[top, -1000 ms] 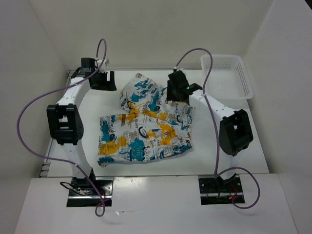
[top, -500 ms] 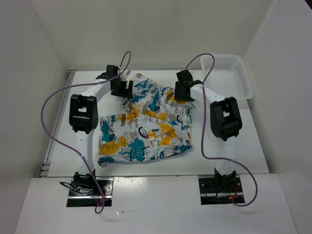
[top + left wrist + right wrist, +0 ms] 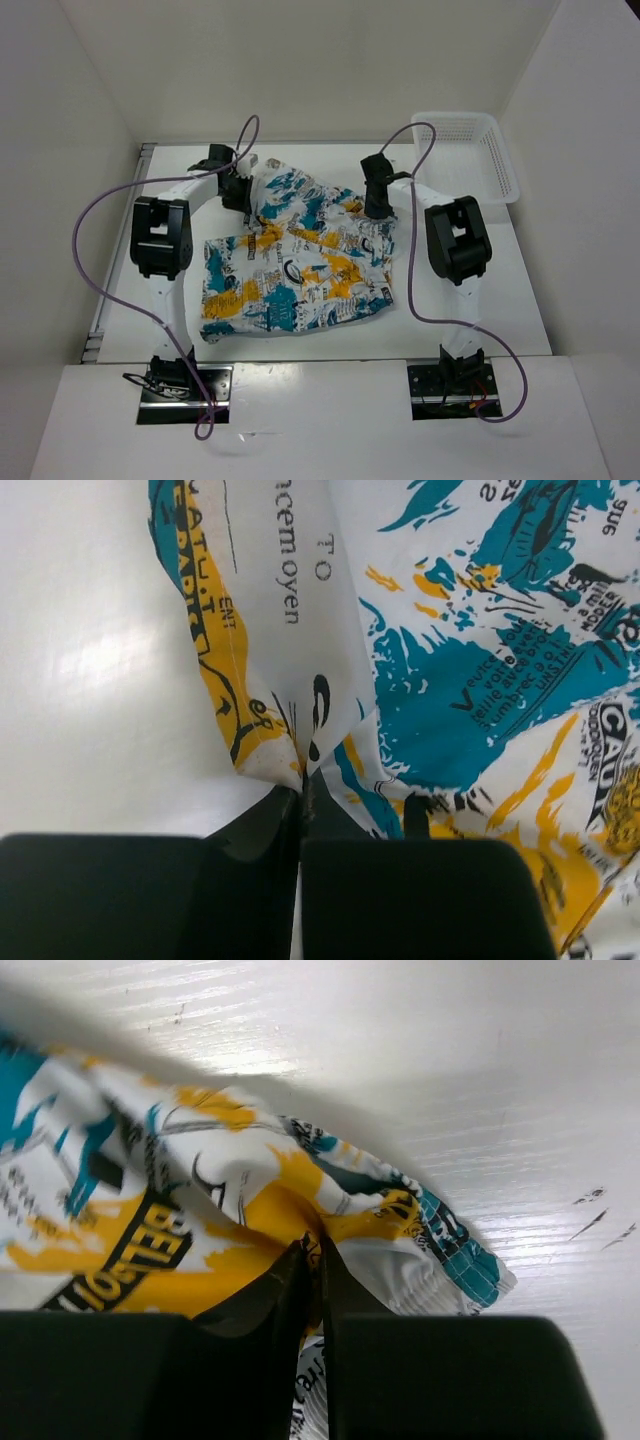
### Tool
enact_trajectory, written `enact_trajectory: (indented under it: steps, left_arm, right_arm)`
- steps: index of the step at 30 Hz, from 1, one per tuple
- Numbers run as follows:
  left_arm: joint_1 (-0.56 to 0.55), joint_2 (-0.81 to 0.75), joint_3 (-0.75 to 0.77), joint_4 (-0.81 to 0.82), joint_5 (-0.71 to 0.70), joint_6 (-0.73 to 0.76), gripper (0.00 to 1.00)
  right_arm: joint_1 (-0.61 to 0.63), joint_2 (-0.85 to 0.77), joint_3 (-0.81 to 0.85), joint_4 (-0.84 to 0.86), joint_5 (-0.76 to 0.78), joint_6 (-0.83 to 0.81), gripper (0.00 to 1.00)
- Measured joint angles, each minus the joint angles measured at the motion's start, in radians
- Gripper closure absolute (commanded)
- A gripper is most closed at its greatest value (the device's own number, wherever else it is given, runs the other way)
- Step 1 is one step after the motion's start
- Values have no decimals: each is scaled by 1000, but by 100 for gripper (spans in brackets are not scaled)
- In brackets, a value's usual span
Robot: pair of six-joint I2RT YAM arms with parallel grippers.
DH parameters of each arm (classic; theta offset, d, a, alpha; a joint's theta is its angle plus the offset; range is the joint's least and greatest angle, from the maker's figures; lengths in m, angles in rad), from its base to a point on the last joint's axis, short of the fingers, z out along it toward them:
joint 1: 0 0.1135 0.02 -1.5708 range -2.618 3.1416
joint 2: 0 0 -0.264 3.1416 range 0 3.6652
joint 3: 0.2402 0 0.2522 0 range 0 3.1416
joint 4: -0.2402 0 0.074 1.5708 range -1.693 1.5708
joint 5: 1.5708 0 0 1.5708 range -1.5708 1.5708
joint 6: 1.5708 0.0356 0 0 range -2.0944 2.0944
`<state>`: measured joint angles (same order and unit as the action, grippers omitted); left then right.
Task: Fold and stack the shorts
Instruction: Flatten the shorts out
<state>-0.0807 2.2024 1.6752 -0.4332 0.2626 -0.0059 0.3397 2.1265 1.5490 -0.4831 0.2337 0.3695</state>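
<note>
My left jaws pinch the far left edge of the shorts [image 3: 300,272]. My right jaws pinch their far right corner.

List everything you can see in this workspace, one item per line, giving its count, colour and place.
shorts: one or two pairs, cannot tell; white with teal, orange-yellow and black print; mid-table, flat at the near side, crumpled at the far side
basket: one, white plastic mesh, far right corner of the table
table: one, white, under everything
cables: two, purple, one looping off each arm
arms: two, white with black joints, based at the near edge
left end effector: one, black, shut on the shorts' far left edge
right end effector: one, black, shut on the shorts' far right edge
</note>
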Motion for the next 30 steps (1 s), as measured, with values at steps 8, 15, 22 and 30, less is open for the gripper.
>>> enact_trajectory:
  steps: [8, 15, 22, 30]
  left_arm:
    - [31, -272, -162, -161, -95, 3, 24]
    - [34, -245, -85, -171, -96, 4, 13]
    - [34, 38, 377, -105, -35, 2, 9]
    - [28, 295, 565, -92, -7, 2, 3]
  right_arm:
    - [73, -39, -53, 20, 6, -68, 32]
    - [127, -145, -87, 21, 7, -102, 32]
    - [46, -220, -88, 29, 19, -98, 33]
    - [-18, -220, -171, 34, -6, -94, 33]
